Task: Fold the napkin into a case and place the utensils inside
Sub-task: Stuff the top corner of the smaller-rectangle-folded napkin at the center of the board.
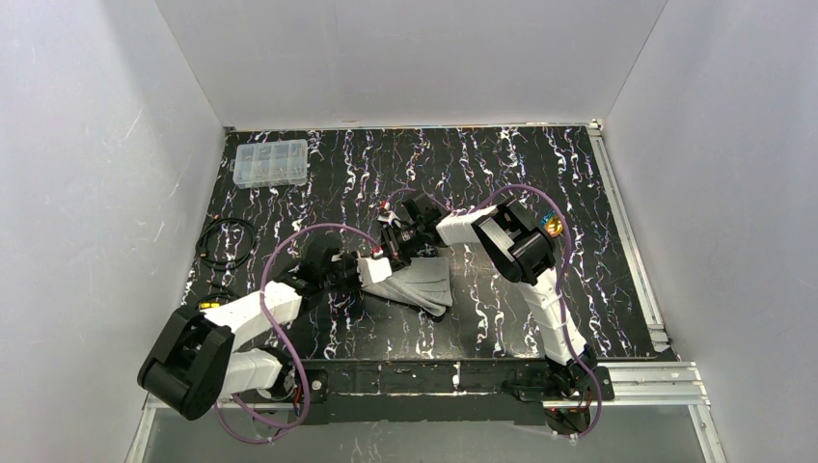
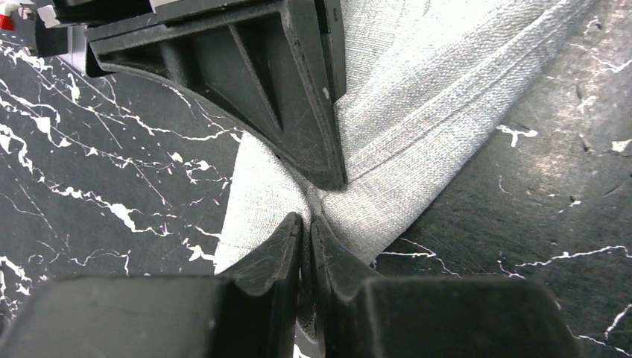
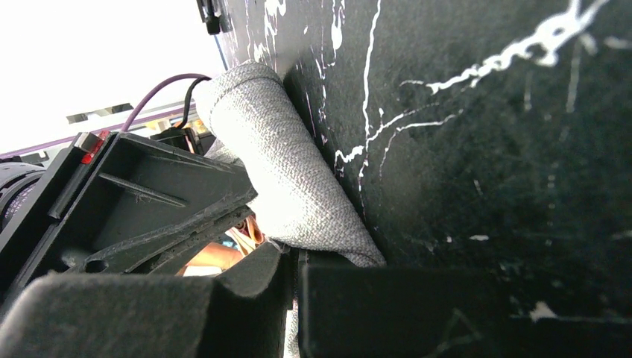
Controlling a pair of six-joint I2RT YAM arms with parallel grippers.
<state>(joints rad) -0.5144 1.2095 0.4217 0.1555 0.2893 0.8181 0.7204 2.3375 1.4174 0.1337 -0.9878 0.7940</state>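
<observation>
The light-grey napkin (image 1: 420, 280) lies partly folded in layers at the table's middle. My left gripper (image 1: 365, 271) is shut on its left corner; in the left wrist view the jaws (image 2: 306, 224) pinch a fold of the cloth (image 2: 425, 119). My right gripper (image 1: 392, 253) is shut on the napkin's edge just behind that. In the right wrist view its jaws (image 3: 295, 259) clamp the cloth, which curls up in a roll (image 3: 287, 168). Small blue and gold utensils (image 1: 553, 225) lie by the right arm's elbow, partly hidden.
A clear plastic compartment box (image 1: 271, 162) stands at the back left. A black cable coil (image 1: 226, 241) lies at the left edge. A metal rail (image 1: 632, 241) runs along the right side. Purple cables loop over both arms.
</observation>
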